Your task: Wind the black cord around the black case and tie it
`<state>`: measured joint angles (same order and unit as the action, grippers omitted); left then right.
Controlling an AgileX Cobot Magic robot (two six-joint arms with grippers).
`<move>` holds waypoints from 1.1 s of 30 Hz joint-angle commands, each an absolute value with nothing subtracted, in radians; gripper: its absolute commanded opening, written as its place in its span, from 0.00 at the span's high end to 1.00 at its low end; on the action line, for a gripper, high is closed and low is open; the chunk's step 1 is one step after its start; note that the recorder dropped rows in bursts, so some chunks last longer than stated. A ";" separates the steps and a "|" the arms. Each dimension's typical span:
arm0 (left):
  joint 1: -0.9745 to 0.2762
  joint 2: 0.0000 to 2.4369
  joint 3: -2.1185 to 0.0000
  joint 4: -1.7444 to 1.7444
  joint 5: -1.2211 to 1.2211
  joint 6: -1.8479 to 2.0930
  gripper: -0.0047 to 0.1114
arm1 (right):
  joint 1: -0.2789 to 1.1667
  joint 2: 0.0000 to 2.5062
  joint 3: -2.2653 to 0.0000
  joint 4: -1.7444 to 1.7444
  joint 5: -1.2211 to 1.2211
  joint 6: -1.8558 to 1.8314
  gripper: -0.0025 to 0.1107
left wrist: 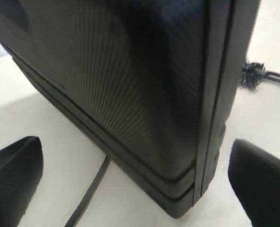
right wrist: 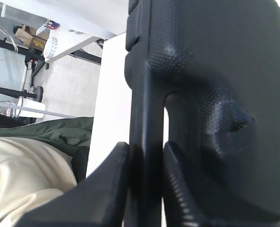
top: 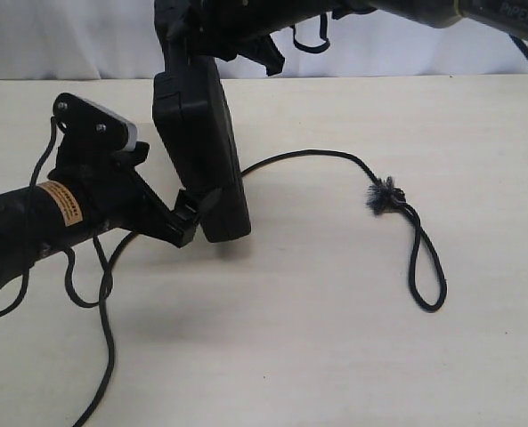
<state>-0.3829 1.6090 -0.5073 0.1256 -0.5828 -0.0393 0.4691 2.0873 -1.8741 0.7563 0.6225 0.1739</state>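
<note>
Holding the case (top: 197,133) upright for wrapping: nearest, the left gripper (top: 197,216), jaws wide apart, flanks its lower corner; the cord (top: 317,154) passes its base across the table (top: 335,338) to a frayed knot (top: 384,196); farthest, the right gripper (right wrist: 147,165) clamps its top edge. Next, probably, the free jaws must catch the cord.

- One case (top: 197,133)
- One cord (top: 312,152); on it one frayed knot (top: 384,196) and one loop (top: 428,308)
- Two grippers: left gripper (top: 195,213); right gripper (right wrist: 144,189); two fingers (left wrist: 12,184) on each
- Two arms, one per gripper
- One table (top: 353,356)
- One orange label (top: 60,203), on the left arm
</note>
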 commanded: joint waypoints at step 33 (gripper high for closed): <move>-0.757 1.966 -0.682 -0.630 -1.022 0.209 0.09 | 0.466 2.057 -1.889 0.796 0.556 0.151 0.94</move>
<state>-0.7566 1.9598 -0.6602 -0.6385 -1.0819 0.2176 0.4691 2.0873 -1.8741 0.7563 0.6113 0.1709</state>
